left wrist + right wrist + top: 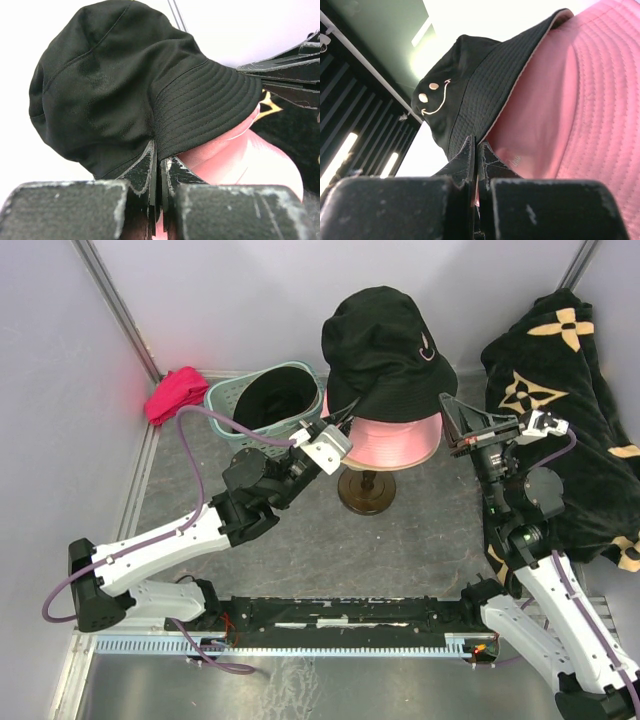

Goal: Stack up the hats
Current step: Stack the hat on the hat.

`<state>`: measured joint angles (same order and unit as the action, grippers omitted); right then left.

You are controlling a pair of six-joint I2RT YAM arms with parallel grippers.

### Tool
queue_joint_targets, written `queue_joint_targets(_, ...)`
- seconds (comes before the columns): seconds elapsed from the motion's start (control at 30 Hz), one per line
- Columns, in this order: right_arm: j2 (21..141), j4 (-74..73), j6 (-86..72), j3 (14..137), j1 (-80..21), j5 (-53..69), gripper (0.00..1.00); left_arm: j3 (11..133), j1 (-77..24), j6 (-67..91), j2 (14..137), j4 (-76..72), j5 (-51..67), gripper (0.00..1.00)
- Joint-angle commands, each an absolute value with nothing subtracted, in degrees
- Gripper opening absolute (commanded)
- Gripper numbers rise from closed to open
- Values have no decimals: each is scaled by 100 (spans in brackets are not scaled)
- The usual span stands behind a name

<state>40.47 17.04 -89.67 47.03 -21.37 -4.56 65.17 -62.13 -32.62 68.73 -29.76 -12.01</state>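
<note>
1. In the top view we are seeing the black hat (385,335) sitting on the pink hat (385,440), both carried on a stand (365,490) above the tabletop (420,540). Only this view is showing the basket (218,398) with dark fabric inside. It is also showing the magenta cloth (175,392) beside the basket and the black cloth (570,410) with beige flowers at the right.

2. In the left wrist view we are finding the left end effector (159,162) pressed together on the near brim of the black hat, with pink fabric just beneath. The fingers of the right end effector (476,152) are meeting the far side of the same brim at upper right.

3. In the right wrist view we are finding the right end effector closed. It is pinching the black brim's edge where that edge is lying against the pink brim. This view is showing a pale smiley face on the black crown, while the top view is giving only a small pale mark.
</note>
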Motion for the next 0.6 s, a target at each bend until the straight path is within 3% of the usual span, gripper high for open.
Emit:
queue_joint_targets(0.0,3827,1521,-8835,4429,-2024,-760,2,6397,-6203,-3370,6504,-3340,-1588,6)
queue_joint_targets(0.57,3747,1319,-8652,3932,-1870,-826,2,5621,-6197,-3281,6225,-3489,-2055,3)
